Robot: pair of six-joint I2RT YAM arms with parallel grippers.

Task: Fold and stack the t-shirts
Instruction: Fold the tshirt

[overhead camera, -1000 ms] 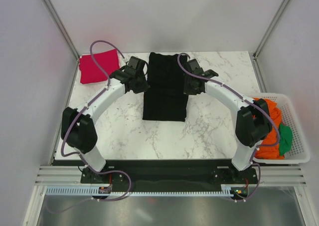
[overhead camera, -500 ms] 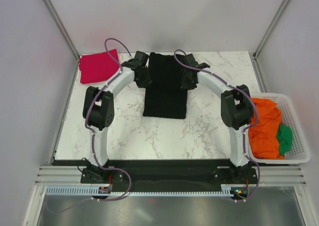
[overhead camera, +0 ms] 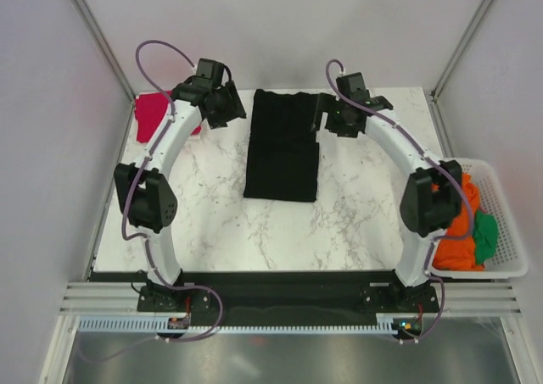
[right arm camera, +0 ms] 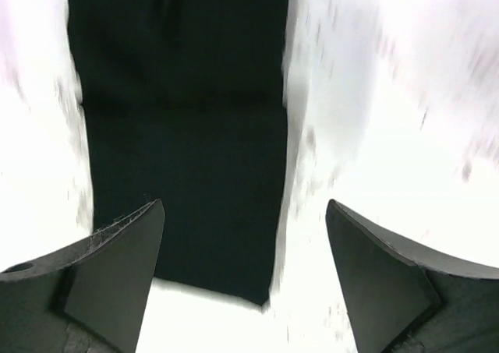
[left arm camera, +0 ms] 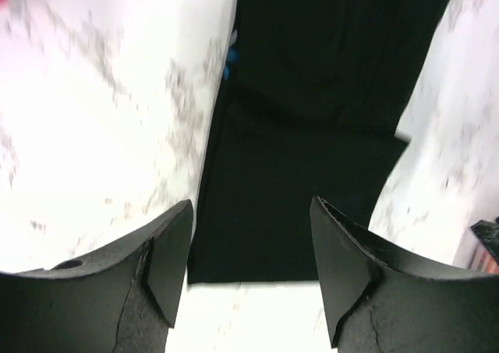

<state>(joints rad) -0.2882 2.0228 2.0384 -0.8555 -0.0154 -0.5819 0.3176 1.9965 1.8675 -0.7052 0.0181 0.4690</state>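
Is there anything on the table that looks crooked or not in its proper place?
Only a small thing: the black t-shirt is not folded squarely. Its near half and far half do not line up, leaving a small step along the side edges. Nothing else stands out.

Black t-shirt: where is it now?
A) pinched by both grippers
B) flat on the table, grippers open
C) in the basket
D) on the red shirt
B: the black t-shirt lies flat on the table, and the left gripper and right gripper hang open above it, holding nothing.
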